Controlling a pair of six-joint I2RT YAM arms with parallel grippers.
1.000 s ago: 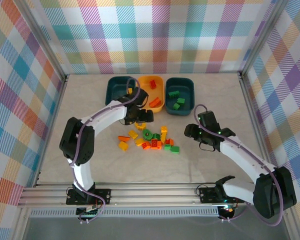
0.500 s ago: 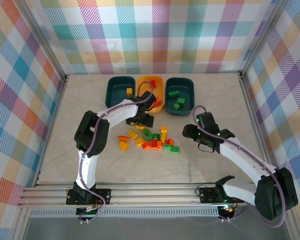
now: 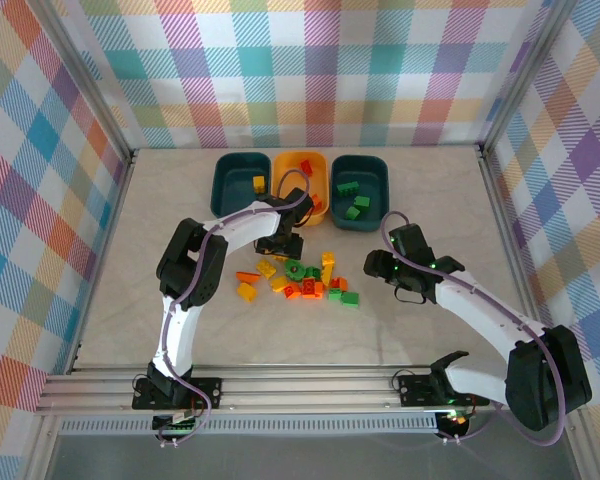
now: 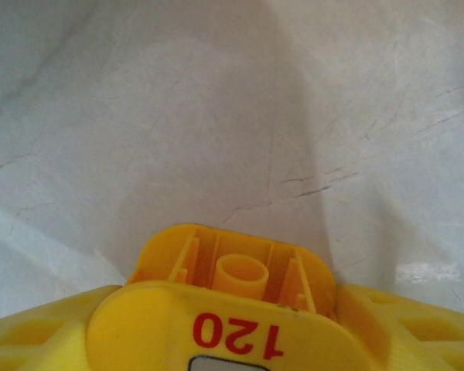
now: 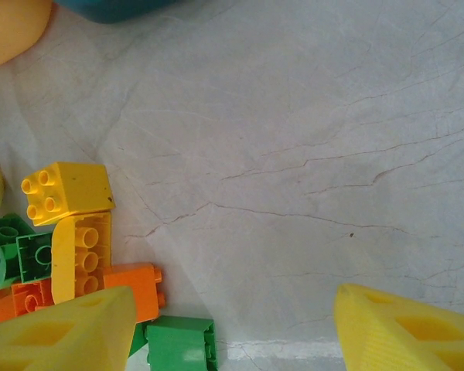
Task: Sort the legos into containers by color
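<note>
Seen from my remote station, the left hand was clamped on a yellow lego. The brick's hollow underside faced the wrist camera, with the bare marbled surface beyond it. From overhead, that hand sat just in front of the yellow-orange tub, at the far edge of the loose pile of legos.

The right hand hung just right of the pile, its fingers spread wide with nothing between them. Crowded beside one finger were a yellow studded brick, a rounded yellow piece, an orange brick and a green brick; the rest of the surface ahead of it lay bare.

Along the back, the left teal tub held one small yellow brick. The yellow-orange tub held red-orange pieces, and the right teal tub held green pieces. The left arm stretched across the near rim of the middle tub.
</note>
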